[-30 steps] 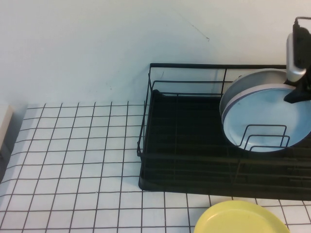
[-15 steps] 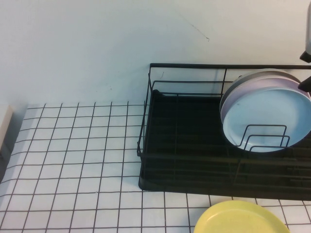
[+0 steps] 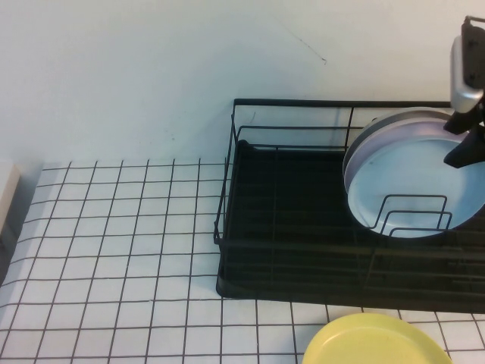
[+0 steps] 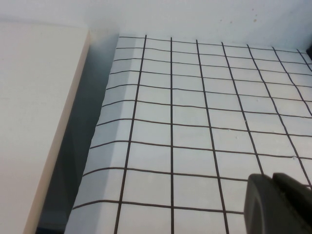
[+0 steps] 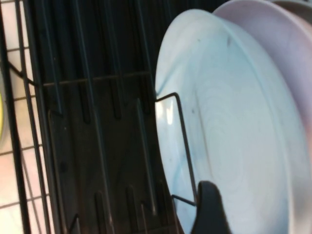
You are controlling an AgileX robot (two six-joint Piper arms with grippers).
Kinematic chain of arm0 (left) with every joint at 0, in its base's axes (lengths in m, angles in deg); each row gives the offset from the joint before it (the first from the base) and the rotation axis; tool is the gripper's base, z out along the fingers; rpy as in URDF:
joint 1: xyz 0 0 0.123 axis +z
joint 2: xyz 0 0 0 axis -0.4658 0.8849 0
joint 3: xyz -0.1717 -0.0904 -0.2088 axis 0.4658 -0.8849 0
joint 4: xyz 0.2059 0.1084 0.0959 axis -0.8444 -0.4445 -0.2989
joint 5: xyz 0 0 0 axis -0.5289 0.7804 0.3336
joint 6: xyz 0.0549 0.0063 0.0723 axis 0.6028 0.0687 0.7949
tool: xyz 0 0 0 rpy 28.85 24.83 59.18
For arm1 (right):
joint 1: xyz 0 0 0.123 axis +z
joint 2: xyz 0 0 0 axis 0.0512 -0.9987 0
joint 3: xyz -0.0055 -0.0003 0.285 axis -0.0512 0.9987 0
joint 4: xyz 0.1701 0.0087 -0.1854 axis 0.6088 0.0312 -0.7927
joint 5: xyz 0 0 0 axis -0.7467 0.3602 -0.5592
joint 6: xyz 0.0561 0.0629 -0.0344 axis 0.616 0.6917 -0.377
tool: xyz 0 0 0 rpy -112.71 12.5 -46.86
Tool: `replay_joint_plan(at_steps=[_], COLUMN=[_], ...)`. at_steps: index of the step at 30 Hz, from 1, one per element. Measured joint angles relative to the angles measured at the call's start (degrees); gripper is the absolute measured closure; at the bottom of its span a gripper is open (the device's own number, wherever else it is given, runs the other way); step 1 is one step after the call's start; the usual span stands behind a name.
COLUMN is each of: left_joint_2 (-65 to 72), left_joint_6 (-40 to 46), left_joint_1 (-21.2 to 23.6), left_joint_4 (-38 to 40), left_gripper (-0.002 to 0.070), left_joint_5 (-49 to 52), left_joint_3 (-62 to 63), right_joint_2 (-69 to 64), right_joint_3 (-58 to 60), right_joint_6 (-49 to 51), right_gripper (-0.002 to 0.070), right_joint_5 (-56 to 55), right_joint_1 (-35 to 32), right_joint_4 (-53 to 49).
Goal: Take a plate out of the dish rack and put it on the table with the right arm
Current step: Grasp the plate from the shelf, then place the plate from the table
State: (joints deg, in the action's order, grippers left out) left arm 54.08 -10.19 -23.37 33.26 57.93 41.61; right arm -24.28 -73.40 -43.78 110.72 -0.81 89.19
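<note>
Plate (image 3: 413, 182) — light-blue, upright in dish rack (image 3: 303, 250), frontmost, pink plate (image 3: 394, 129) behind. Right gripper (image 3: 464, 148) at its upper rim; jaws' state cannot be told. Step: approach — next, pinch rim. Left gripper (image 4: 278, 204) over tabletop (image 3: 114, 250), apparently pressed together.

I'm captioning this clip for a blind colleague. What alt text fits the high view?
A light-blue plate stands upright in a black dish rack, with a pale pink plate right behind it. The right claw hangs at the blue plate's upper right rim. A yellow plate lies on the gridded white table; the left claw is out of view.
</note>
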Motion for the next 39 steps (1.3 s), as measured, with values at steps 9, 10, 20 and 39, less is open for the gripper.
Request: replay_joint_plan(at_steps=[9,10,20,39], left_joint_2=[0.0,0.0,0.0,0.0], left_joint_6=[0.0,0.0,0.0,0.0], left_joint_1=[0.0,0.0,0.0,0.0], left_joint_4=[0.0,0.0,0.0,1.7], left_gripper=[0.0678,0.0678,0.0678,0.0678], left_joint_5=[0.0,0.0,0.0,0.0], left_joint_3=[0.0,0.0,0.0,0.0], right_joint_2=[-3.8,-4.2,-3.4,32.7], right_joint_3=[0.0,0.0,0.0,13.5], right_joint_6=[-1.4,-1.4,0.4,39.2], right_gripper=[0.0261,0.0267,0.0533,0.0567], right_joint_5=[-2.7,-3.0,-5.2,6.2], right_joint_1=[0.0,0.0,0.1,0.1], right_joint_4=[0.4,0.4,-1.0,10.0])
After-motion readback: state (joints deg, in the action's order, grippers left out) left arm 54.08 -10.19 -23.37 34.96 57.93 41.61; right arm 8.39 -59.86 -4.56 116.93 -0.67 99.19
